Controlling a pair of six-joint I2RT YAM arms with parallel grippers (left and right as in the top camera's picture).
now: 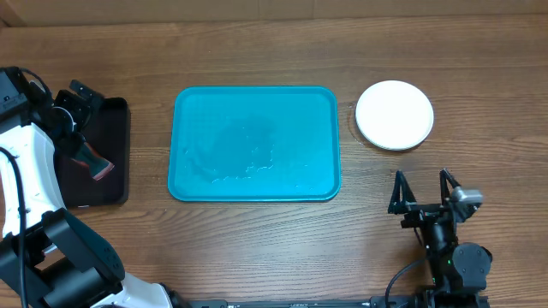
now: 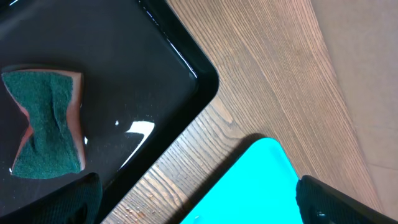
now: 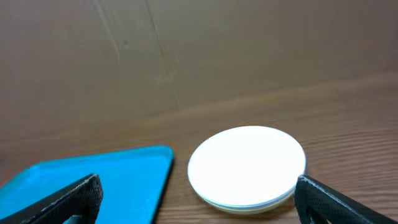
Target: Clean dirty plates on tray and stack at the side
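The turquoise tray lies mid-table with only water drops on it; its corners show in the left wrist view and the right wrist view. The plates sit stacked on the table to the tray's right, the white one on top, with thin rims of others under it. My left gripper is open and empty above the black tray's far part. My right gripper is open and empty, in front of the stack and apart from it.
A narrow black tray lies left of the turquoise tray, wet, with a green-topped pink sponge in it. A brown wall runs behind the table.
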